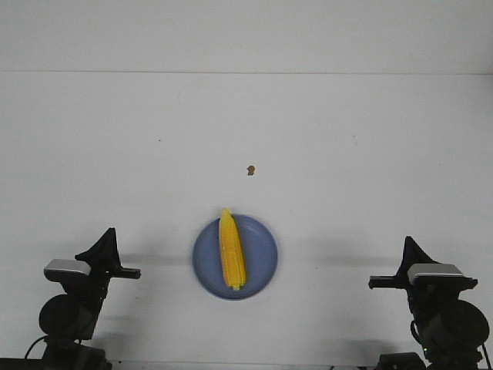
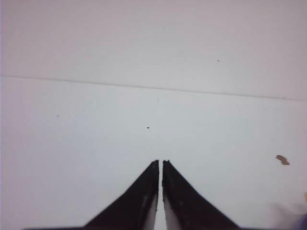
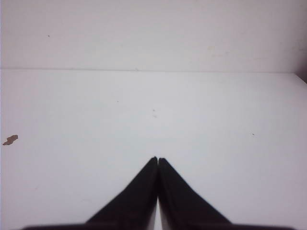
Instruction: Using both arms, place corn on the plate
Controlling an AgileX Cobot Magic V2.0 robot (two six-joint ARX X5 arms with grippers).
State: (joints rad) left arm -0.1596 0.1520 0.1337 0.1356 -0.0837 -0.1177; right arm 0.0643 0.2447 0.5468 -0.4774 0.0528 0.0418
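Observation:
The yellow corn (image 1: 231,249) lies lengthwise on the blue-lavender plate (image 1: 260,262), its tapered end pointing away from me, at the front middle of the table. My left gripper (image 1: 110,233) is shut and empty, well to the left of the plate. My right gripper (image 1: 407,242) is shut and empty, well to the right of it. In the left wrist view the fingers (image 2: 160,163) stand almost together with nothing between them. In the right wrist view the fingers (image 3: 157,159) touch. A sliver of the plate (image 2: 303,221) shows at the corner of the left wrist view.
A tiny brown speck (image 1: 251,169) lies on the white table beyond the plate; it also shows in the left wrist view (image 2: 282,159) and the right wrist view (image 3: 10,139). The table's far edge meets a white wall (image 1: 246,35).

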